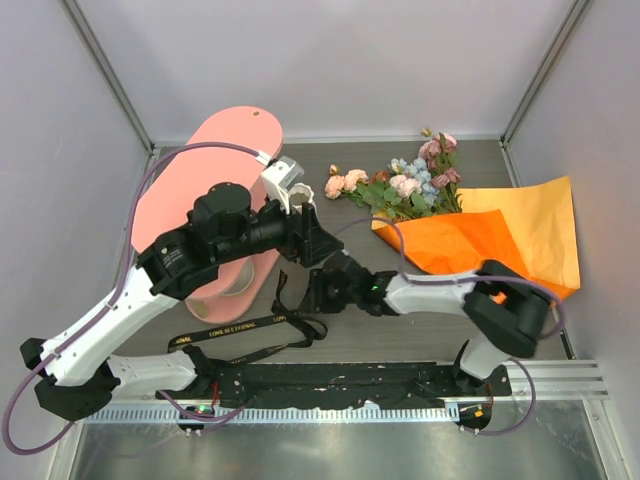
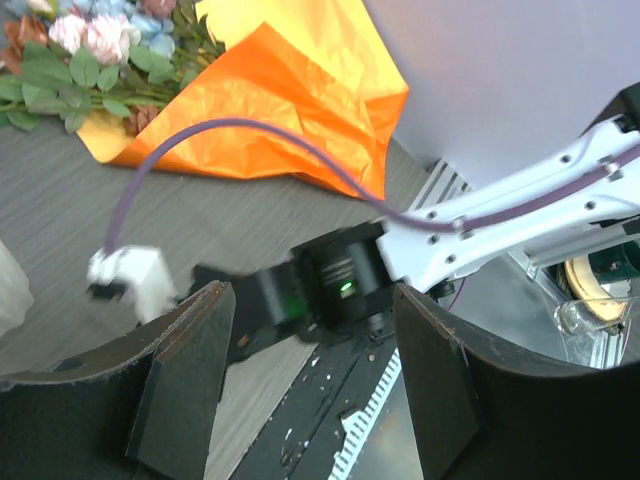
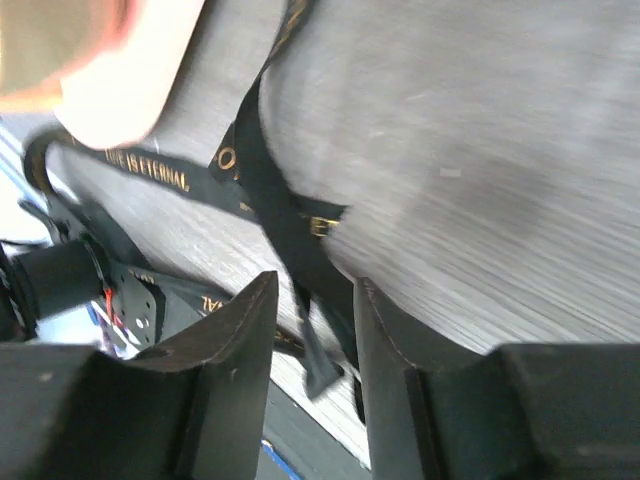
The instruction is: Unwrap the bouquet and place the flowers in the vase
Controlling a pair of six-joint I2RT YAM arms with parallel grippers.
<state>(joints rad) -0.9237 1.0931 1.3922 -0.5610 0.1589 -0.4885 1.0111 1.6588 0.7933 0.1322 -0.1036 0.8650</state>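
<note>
The flowers [image 1: 405,185] lie on the table at the back, their heads pink, peach and pale blue among green leaves [image 2: 70,75]. Their stems are covered by the folded orange paper [image 1: 510,235] [image 2: 290,110]. The black printed ribbon [image 1: 250,330] [image 3: 270,200] lies loose near the front. The white vase [image 1: 287,188] stands by the pink shelf, partly hidden by my left arm. My left gripper [image 1: 318,240] [image 2: 308,295] hangs open and empty beside the vase. My right gripper [image 1: 295,290] [image 3: 315,285] is low over the ribbon's end, open, with the ribbon showing in the gap.
A pink shelf [image 1: 200,180] lies at the back left with a tan cup [image 1: 225,290] in it. A black and metal rail [image 1: 400,380] runs along the near edge. Grey walls close in the table on three sides. A purple cable [image 2: 200,135] loops over the right arm.
</note>
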